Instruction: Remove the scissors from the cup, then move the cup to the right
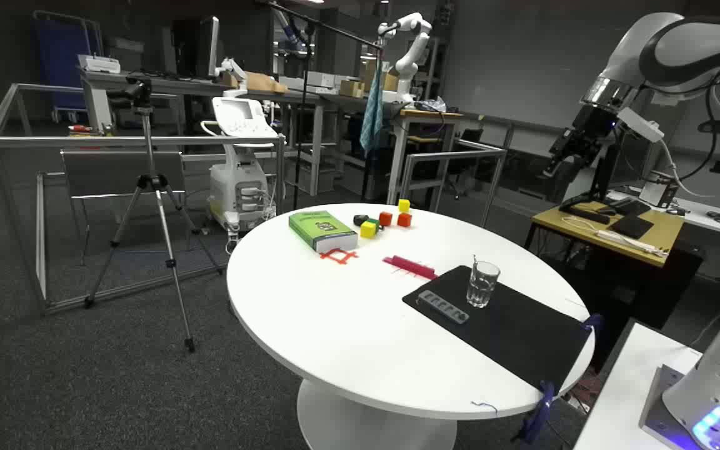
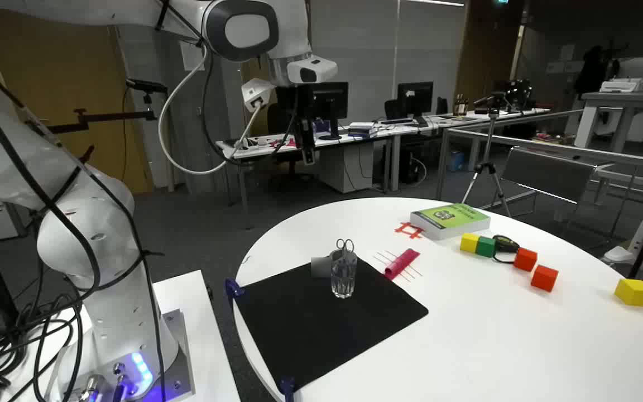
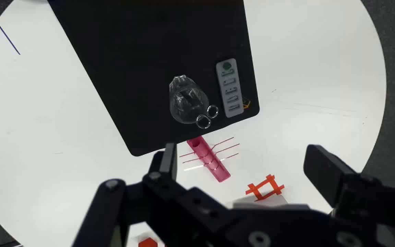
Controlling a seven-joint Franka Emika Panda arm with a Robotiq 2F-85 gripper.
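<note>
- While it hangs higher than the round white table point(image 1: 310, 312), the gripper point(image 3: 241, 158) has its jaws spread wide, the tabletop showing between them in the wrist view.
- Scissors point(image 2: 345, 253), one pair: standing in the cup point(image 2: 343, 285), finger loops up above the rim; blades hard to make out through the clear wall.
- Cup, one: see-through tumbler, upright on the black mat point(image 2: 321, 335), towards the end nearer the pink piece point(image 3: 211, 159).
- Black mat, one: rectangular, flat, reaching the table's edge, with blue-purple ties point(image 2: 288, 385) at two corners.
- Grey strip point(image 3: 230, 87), one: on the mat, near the cup and apart from it; row of markings along the top, round green spot at one end.
- Pink piece, one: long and channel-like, on the table near the mat; thin rods lie across it.
- Red frame point(image 3: 269, 194), one: flat, just beside the green-covered book point(image 2: 455, 216).
- Yellow cube point(image 2: 469, 242) and green cube point(image 2: 486, 247): side by side.
- Red cubes point(image 2: 545, 278), two: near each other.
- Second yellow cube point(image 2: 635, 293): near the table's edge.
- Black rounded item point(image 2: 504, 243), one: just beside the green cube; kind unclear.
</note>
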